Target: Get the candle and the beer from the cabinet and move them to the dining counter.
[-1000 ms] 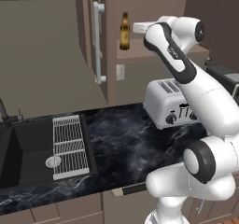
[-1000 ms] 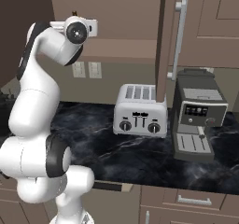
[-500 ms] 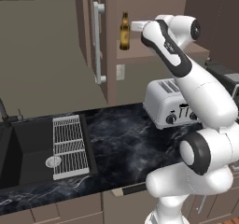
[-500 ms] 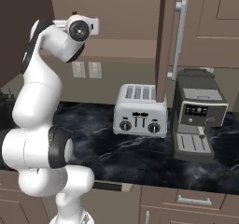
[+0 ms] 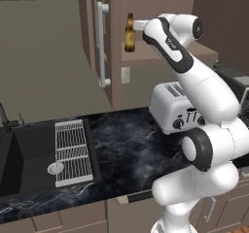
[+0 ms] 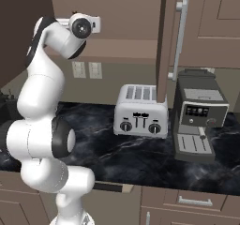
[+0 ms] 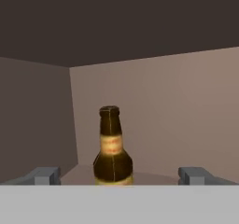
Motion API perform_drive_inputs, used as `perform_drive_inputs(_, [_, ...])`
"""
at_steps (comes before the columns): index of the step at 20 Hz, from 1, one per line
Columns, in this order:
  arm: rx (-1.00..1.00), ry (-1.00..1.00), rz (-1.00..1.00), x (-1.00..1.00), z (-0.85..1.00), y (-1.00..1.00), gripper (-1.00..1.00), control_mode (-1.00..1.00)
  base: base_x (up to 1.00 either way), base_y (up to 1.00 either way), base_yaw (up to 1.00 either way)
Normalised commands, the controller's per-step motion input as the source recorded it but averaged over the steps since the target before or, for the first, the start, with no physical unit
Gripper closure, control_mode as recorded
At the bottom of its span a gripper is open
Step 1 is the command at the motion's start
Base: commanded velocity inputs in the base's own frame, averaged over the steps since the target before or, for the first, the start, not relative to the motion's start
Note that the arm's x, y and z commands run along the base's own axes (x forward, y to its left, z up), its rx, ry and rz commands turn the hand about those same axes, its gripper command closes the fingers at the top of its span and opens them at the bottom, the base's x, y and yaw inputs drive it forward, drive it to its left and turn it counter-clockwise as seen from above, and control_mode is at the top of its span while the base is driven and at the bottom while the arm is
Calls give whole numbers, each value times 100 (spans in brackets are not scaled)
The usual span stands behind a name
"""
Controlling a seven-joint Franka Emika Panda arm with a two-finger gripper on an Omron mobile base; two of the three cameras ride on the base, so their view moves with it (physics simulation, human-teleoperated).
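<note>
We see our pincer spread wide before the upright beer on the brown cabinet shelf, above the black tabletop.

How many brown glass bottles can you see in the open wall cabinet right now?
1. The brown glass beer bottle stands upright on the cabinet shelf, ahead of the open gripper and between its fingertips. Other items, such as the candle, may be hidden.
</note>
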Motion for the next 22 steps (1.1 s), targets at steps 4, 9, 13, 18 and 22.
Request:
perform_drive_inputs(4, [0,0,0,28,0,9,-100,-100,0,0,0])
perform_drive_inputs(9, [0,0,0,23,0,12,-100,-100,0,0,0])
perform_drive_inputs(13, [0,0,0,9,0,16,-100,-100,0,0,0])
perform_drive_inputs(18, [0,0,0,4,0,19,-100,-100,0,0,0])
perform_drive_inputs(22, [0,0,0,4,0,11,-100,-100,0,0,0])
